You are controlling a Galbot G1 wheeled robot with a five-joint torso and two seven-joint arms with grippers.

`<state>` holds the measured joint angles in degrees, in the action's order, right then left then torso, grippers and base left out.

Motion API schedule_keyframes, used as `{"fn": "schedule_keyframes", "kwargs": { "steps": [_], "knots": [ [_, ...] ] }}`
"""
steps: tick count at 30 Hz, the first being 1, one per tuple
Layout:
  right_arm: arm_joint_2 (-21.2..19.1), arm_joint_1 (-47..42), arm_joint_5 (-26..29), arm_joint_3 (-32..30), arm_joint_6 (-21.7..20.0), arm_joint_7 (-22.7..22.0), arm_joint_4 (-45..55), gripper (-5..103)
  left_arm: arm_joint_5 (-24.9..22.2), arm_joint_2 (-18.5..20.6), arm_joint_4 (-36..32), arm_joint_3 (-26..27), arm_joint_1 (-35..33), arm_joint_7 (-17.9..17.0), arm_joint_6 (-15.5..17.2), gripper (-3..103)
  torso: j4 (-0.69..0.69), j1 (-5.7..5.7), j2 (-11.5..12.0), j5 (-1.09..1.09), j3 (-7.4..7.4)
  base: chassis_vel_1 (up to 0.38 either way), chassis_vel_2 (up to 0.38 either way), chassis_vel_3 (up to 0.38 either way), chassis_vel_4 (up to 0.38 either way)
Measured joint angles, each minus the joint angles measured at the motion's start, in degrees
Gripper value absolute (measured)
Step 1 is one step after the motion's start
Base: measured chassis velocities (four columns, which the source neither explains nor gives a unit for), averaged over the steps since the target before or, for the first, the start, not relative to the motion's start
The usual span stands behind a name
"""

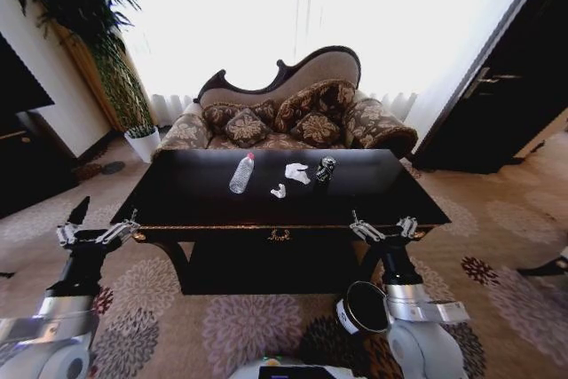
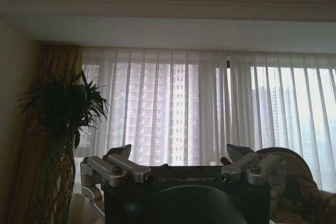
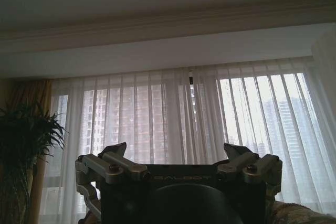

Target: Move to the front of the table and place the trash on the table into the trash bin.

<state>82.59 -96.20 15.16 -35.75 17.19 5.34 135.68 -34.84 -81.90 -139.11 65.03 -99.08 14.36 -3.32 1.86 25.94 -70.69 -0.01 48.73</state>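
The fingers of the left gripper (image 1: 96, 235) were spread wide and held nothing; it was raised at the near left corner of the table (image 1: 195, 197), apart from the litter. The fingers of the right gripper (image 1: 383, 228) were likewise spread and empty, at the table's near right edge. In both wrist views each gripper's jaws stood apart against the curtained window (image 2: 178, 108), confirming that neither held anything.

On the glossy black top, near its middle, lay the trash: a clear plastic bottle (image 1: 241, 173) on its side, a larger white paper scrap (image 1: 296, 172), a smaller scrap (image 1: 279, 191) nearer the robot, and a small dark can (image 1: 325, 169) just beside the larger scrap. All four pieces were untouched.

The trash bin (image 1: 361, 306) stood on the carpet under the near right side of the table, beside the right arm, its open mouth partly hidden by that arm.

Judged from this arrangement, the approach to the table front appeared complete or nearly so; every pickup and every drop into the bin remained to be done.
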Motion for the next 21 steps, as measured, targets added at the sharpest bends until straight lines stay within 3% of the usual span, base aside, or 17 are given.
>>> {"fn": "schedule_keyframes", "kwargs": {
  "steps": [21],
  "knots": [
    [-0.04, -0.02, -1.09, -0.16, -0.26, -0.20, -0.37, 100, 0.36, 0.65, 0.31, 0.25, 0.15, 0.50, -0.20, 100, 0.00, 0.06, 0.04, 0.00, 0.02, -0.012, 0.012, 0.008, -0.011]
  ]
}}
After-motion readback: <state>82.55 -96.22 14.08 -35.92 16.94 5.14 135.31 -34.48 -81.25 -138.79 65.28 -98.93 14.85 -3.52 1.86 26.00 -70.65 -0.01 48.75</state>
